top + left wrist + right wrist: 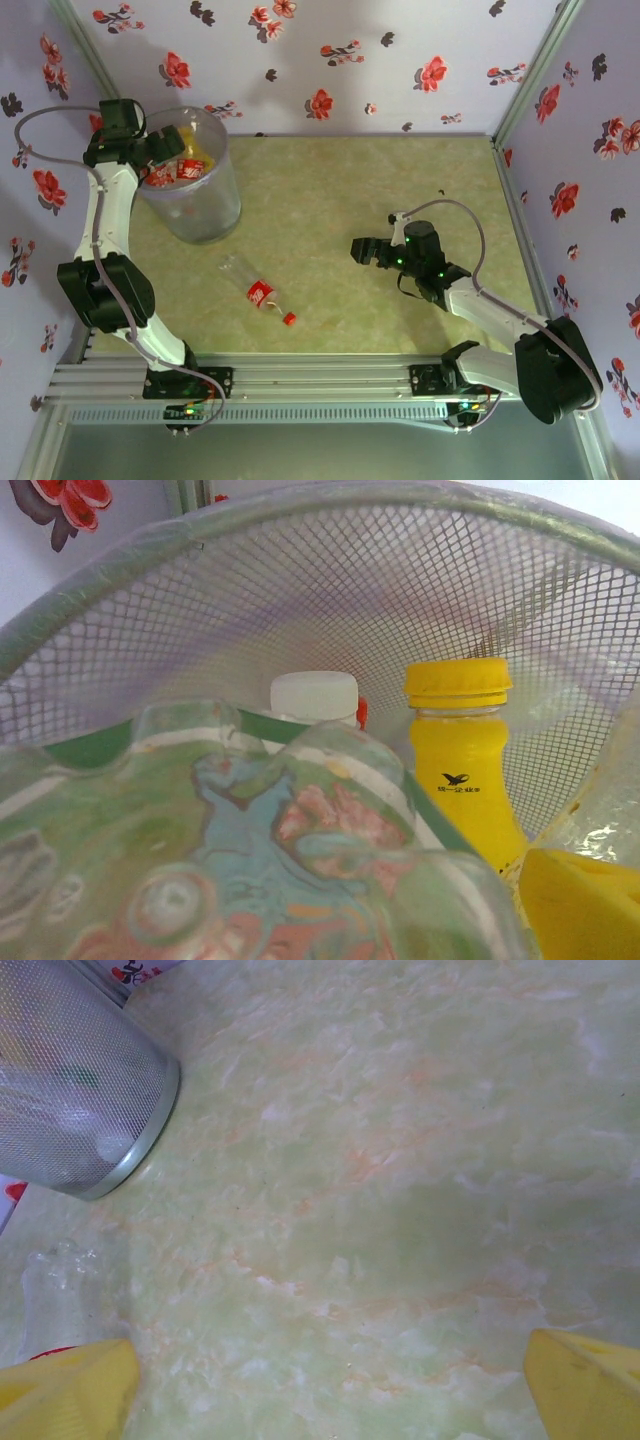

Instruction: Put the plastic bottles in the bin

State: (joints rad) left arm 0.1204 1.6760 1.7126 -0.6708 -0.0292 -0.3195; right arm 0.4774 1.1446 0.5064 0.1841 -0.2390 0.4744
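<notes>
**Item 1.** Tall grey see-through mesh bin (215, 210) with a round rim. It stands far left on the pale green marbled table (400, 190). Inside you see several clear plastic bottles with red labels (188, 168), a white-capped one (314, 693), and a yellow bottle with a yellow cap (462, 770) standing upright against the mesh wall.

**Item 2.** Left gripper (165, 162). It is poised over the bin's near-left rim, so anything let go there would fall inside. A clear ridged bottle base (250, 850) sits right before its wrist camera, beside one yellow finger (585, 905). The claw is open and does not grip it.

**Item 3.** Clear plastic bottle with red label and red cap (258, 293). It lies on its side on the table, near and right of the bin, cap toward the near right. Judged the one left to fetch.

**Item 4.** Right gripper (362, 250). It hovers right of centre, aimed left toward that lying bottle. Its jaws are spread wide with nothing between them, likely ready for the pick-up.
</notes>
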